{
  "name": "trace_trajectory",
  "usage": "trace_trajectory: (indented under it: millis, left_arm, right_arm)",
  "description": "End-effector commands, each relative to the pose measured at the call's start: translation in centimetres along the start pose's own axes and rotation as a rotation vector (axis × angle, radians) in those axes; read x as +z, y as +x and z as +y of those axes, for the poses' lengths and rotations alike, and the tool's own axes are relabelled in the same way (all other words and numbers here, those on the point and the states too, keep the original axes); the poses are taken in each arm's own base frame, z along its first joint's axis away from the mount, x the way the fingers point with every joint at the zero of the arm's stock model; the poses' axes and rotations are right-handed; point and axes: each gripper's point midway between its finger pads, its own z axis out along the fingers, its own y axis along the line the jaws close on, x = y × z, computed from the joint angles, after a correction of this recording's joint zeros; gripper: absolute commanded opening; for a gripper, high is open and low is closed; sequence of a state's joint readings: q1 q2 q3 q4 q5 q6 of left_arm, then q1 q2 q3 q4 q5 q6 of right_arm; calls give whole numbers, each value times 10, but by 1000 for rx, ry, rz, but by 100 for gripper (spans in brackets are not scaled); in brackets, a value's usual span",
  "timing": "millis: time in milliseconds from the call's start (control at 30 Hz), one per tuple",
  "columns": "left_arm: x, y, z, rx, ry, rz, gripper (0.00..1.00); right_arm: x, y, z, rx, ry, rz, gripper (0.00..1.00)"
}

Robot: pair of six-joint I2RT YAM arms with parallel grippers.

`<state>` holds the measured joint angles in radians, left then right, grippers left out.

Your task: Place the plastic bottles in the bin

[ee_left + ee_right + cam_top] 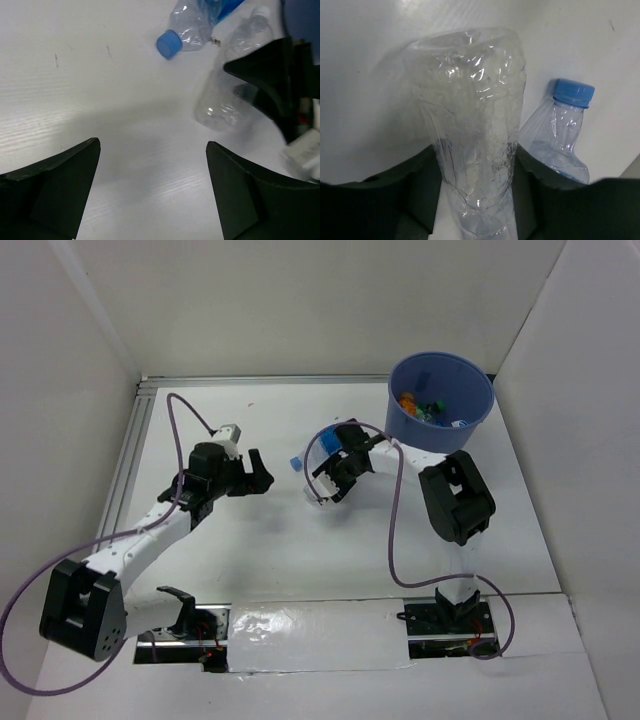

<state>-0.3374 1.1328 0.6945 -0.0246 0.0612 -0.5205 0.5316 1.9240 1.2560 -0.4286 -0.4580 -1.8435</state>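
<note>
My right gripper [333, 480] is shut on a crumpled clear bottle [317, 492] lying on the white table. In the right wrist view [476, 167] the bottle [470, 100] sits between both fingers. A second clear bottle with a blue cap and blue label [312, 452] lies right beside it, also seen from the right wrist [562, 135] and the left wrist [182, 27]. My left gripper [262, 472] is open and empty, just left of both bottles; from its wrist view [152, 145] I see the held bottle [222, 97]. The blue bin [405, 415] stands at the back right with several bottles inside, among them an orange one [407, 400] and a green one [433, 406].
White walls close in the table on the left, back and right. A metal rail [128, 455] runs along the left edge. The right arm's elbow [456, 498] sits just in front of the bin.
</note>
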Motion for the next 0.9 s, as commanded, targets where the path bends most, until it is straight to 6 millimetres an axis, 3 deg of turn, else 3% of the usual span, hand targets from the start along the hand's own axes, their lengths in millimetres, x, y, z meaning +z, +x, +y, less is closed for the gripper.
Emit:
trace_trajectory:
  millis: [0,67,100,200,267,300,367,433,500,567,600,733,833,867]
  left_arm:
    - [15,-8,11,96,5,40,100]
    - [27,-8,9,134,61,73,100]
    - [31,-15,6,146,88,54,100]
    - [46,-21,-3,240,169,26,97]
    - [54,-35,-17,319,252,-26,97]
    - [57,-44,-24,349,284,-43,97]
    - [70,-42,-30,390,343,-26,95]
    - [84,-43,-38,448,372,-18,94]
    - [95,-43,-43,490,376,-16,94]
    - [104,-53,-51,509,390,-28,94]
    - [114,-43,-55,524,410,-3,94]
    - [141,-41,-78,578,450,25,89]
    - [159,-30,-83,588,432,79,86]
    - [169,-26,-90,602,445,92,84]
  right_arm:
    - [-15,-31,18,56,-158,-116,51]
    - [-34,-55,4,104,-140,-207,33]
    - [-52,-76,1,123,-142,-250,30]
    - [-94,-123,-34,236,-42,-389,24]
    - [-139,-156,-67,306,52,-471,24]
    - [-152,-163,-78,333,85,-489,24]
    - [-185,-177,-106,404,181,-517,24]
    - [-229,-173,-147,411,359,-533,24]
    - [-257,-161,-170,529,459,-536,24]
    - [-294,-134,-192,577,613,-508,24]
    - [-310,-122,-200,652,673,-498,26]
    - [-361,-45,-194,784,860,-369,30]
    - [-368,-11,-175,872,862,-328,34]
    - [-372,11,-160,931,864,-297,37]
